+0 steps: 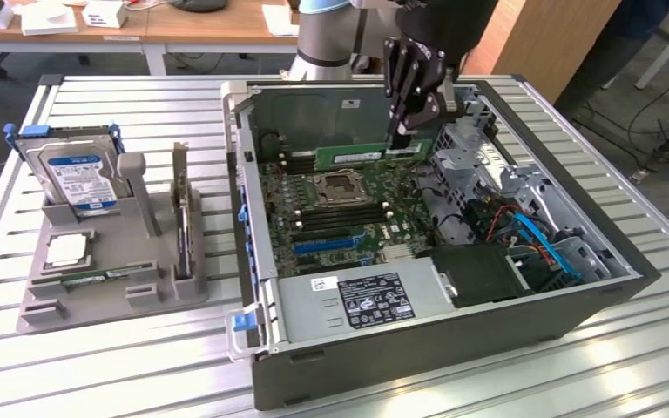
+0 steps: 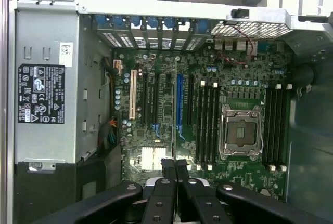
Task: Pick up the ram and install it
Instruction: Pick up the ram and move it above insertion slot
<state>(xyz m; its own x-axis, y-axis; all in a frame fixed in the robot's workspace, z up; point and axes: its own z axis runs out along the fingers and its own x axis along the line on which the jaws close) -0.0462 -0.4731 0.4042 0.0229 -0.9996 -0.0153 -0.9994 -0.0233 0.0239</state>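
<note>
My pincer (image 1: 403,141) is pinched narrow on the ram (image 1: 352,155), gripping it near one end. The stick is level on its long edge, chips facing the exterior camera. In the wrist view my fingertips (image 2: 168,168) press nearly together, and the ram runs out from between them as a thin edge-on line over the board (image 2: 156,146).

In the exterior view I hang inside the open case (image 1: 428,366), and the ram sits at twelve o'clock from the socket (image 1: 341,187). It is well above the black slots (image 1: 297,160) there. Its lower edge is clear of them. A second bank of slots (image 1: 347,215) lies at six o'clock from the socket. The power supply (image 1: 364,296) is farther on at six o'clock, along the near wall.

At nine o'clock from the case, well apart on the table (image 1: 137,104), is a grey stand (image 1: 166,287). The other ram (image 1: 102,277) lies flat in its near part, and a drive (image 1: 76,178) stands upright at its far end.
</note>
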